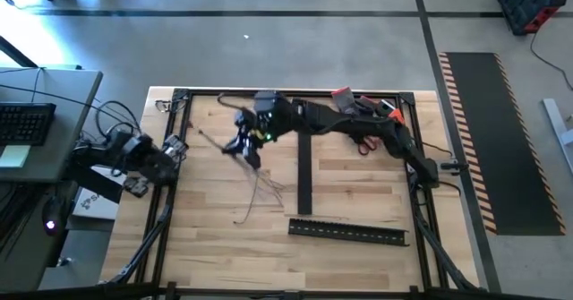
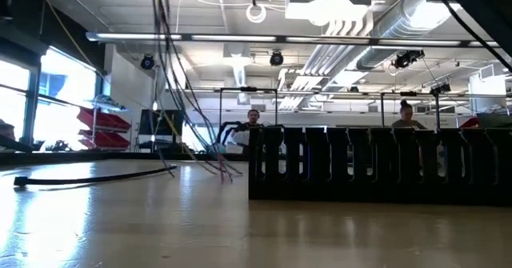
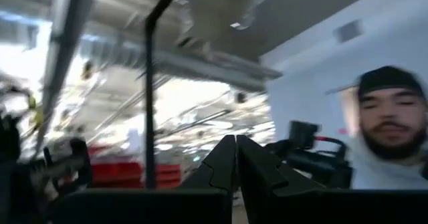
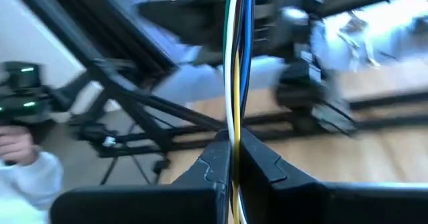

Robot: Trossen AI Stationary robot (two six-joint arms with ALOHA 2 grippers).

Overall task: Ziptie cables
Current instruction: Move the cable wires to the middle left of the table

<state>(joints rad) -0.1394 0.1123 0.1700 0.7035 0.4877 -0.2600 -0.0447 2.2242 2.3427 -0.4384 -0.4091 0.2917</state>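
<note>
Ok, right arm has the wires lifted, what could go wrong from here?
The right tool pinches the whole bundle of cables; the strands hang loose below it, so the bundle may separate or slip out. The loose ends hang close to the black slotted rail and could snag. The left tool is shut and off at the table's edge, not supporting.

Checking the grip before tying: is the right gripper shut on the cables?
Shut: in its wrist view the right gripper pinches the cables between closed fingers.

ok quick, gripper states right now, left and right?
Left gripper: closed, empty, moving at the table's left edge.
Right gripper: closed on the cables, lifted above the table.
</note>
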